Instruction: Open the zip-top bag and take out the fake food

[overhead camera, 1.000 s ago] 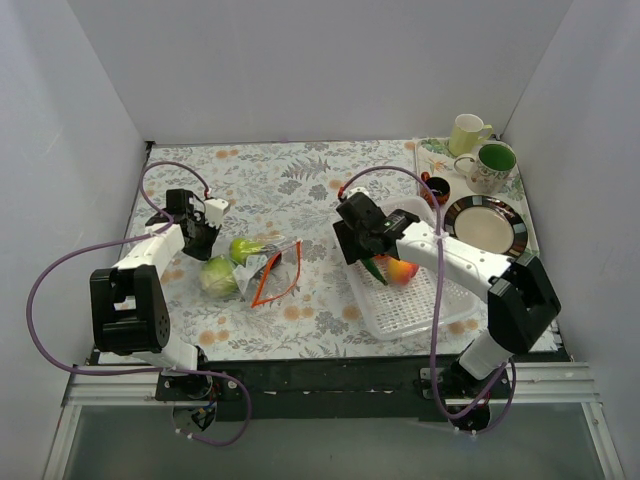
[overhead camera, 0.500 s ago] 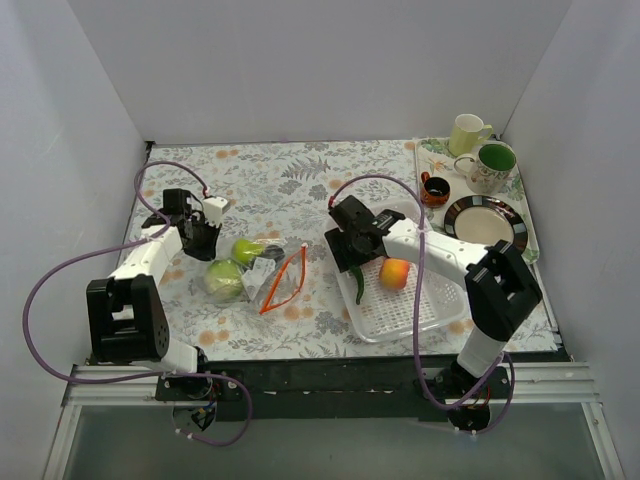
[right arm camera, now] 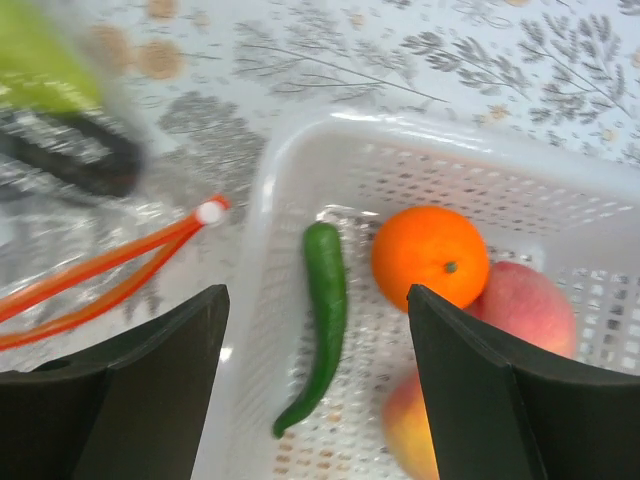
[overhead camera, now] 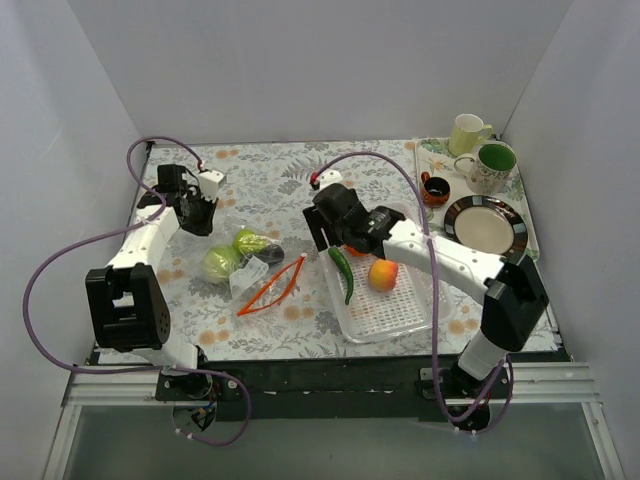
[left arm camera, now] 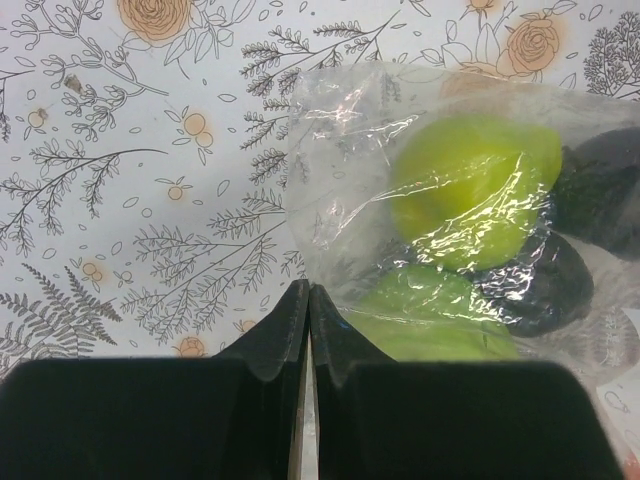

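Your left gripper [left arm camera: 305, 305], on an arm stretching to the far left, is hovering shut and empty above the closed end of the zip-top bag [overhead camera: 245, 268]. The bag is lying on the worktop [overhead camera: 300, 180], long axis slanting towards the basket [overhead camera: 400, 315], red-orange mouth facing right, light green fake food [left arm camera: 470, 190] inside. Your right gripper [right arm camera: 318, 290], reaching left, is hovering wide open and empty over the basket's green pepper [right arm camera: 325, 270].

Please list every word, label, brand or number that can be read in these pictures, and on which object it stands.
No text can be read anywhere.
The clear soft plastic zip-top bag, the white perforated plastic basket and the pale green mug show no legible lettering; the flowered tablecloth has only drawings.
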`<state>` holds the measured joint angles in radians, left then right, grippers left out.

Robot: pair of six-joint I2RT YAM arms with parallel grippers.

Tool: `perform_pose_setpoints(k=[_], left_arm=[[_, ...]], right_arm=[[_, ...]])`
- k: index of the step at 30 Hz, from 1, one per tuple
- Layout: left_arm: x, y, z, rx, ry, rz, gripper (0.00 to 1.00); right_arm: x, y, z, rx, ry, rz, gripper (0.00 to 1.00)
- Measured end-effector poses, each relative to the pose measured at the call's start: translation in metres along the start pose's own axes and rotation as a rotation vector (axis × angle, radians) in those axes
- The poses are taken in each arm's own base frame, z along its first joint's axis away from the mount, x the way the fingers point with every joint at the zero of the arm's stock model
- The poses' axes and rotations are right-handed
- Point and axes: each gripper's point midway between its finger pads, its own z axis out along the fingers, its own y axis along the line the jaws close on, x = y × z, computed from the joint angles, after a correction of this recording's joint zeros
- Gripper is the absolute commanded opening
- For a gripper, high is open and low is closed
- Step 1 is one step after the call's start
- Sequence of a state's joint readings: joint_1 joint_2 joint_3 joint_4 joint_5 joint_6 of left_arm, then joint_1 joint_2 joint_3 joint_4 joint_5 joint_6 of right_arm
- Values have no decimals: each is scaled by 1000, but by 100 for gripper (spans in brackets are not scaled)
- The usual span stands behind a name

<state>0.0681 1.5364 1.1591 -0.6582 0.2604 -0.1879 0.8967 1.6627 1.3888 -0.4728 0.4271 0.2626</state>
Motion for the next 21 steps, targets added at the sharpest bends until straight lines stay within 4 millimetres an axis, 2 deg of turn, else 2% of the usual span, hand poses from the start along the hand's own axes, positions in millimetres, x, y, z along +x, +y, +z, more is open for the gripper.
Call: perform_pose_setpoints(k=[1, 2, 4, 5, 8, 11, 15, 17, 19, 21], left_arm=[[0, 1, 1, 1, 2, -2, 0], [-1, 1, 3, 2, 5, -4, 0], [-1, 1, 3, 5, 10, -8, 0], [-2, 1, 3, 8, 11, -11, 0], [-4, -2, -3, 19, 17, -21, 0], [-12, -6, -17, 37, 11, -32, 0], [-43, -11, -54, 43, -73, -23, 0], [-56, -15, -71, 50, -119, -15, 0], [-59, -22, -82, 65, -146, -8, 0], [-52, -30, -84, 80, -147, -8, 0]], right_arm=[[-2, 8, -11, -12, -31, -16, 76], [-2, 18, -19, -32, -55, -28, 69], [-1, 46, -40, -97, -113, -64, 60], [1, 61, -48, -136, -131, -79, 49], [17, 98, -56, -231, -154, -119, 34], [47, 111, -42, -249, -111, -155, 27], [86, 118, -9, -232, -15, -197, 27], [98, 121, 2, -228, 15, -205, 27], [109, 124, 11, -228, 41, -208, 27], [114, 127, 17, -231, 51, -209, 27]])
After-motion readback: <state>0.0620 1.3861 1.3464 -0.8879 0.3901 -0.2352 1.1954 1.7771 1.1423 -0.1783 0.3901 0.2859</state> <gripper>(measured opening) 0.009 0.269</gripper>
